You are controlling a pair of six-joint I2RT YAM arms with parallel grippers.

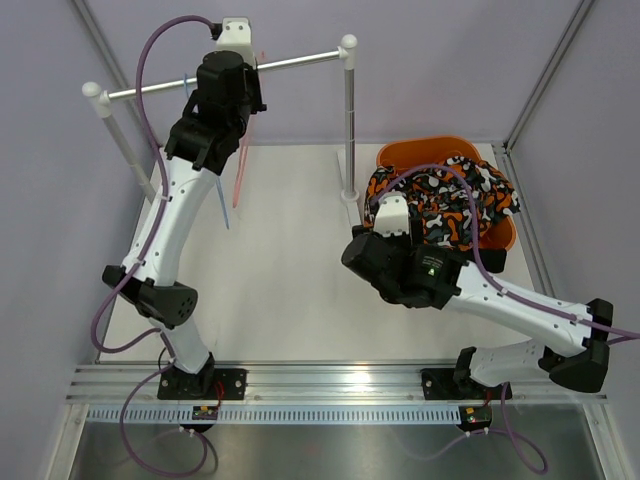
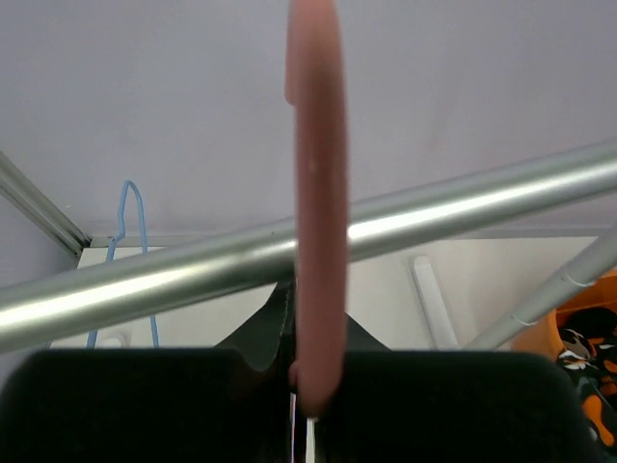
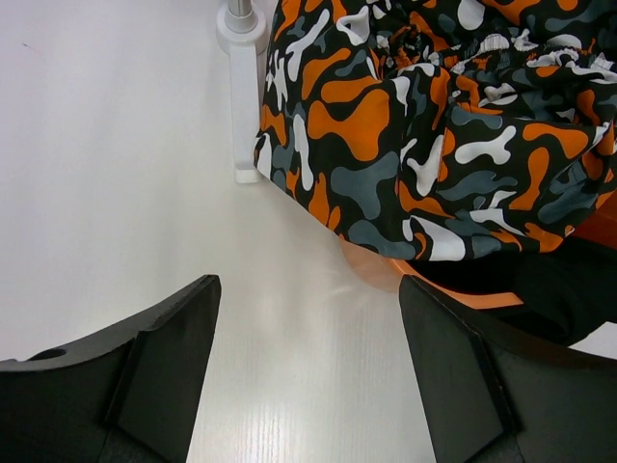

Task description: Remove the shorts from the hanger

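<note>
The camouflage shorts point(image 1: 445, 200) point(image 3: 415, 116) lie bunched in the orange basket point(image 1: 420, 150), spilling over its near rim point(image 3: 463, 294). Black cloth point(image 3: 564, 285) shows beneath them. My right gripper point(image 3: 308, 357) point(image 1: 372, 245) is open above the bare table just left of the basket, with nothing between its fingers. My left gripper point(image 2: 307, 386) is raised at the rail point(image 2: 463, 203) and shut on the thin pink hanger point(image 2: 318, 193) point(image 1: 242, 165). The hanger crosses in front of the rail and carries no cloth.
A light blue wire hanger point(image 2: 130, 222) point(image 1: 190, 85) hangs on the rail left of the pink one. The rack's right post point(image 1: 350, 120) stands on its white foot point(image 3: 241, 24) against the basket's left side. Grey walls enclose the table.
</note>
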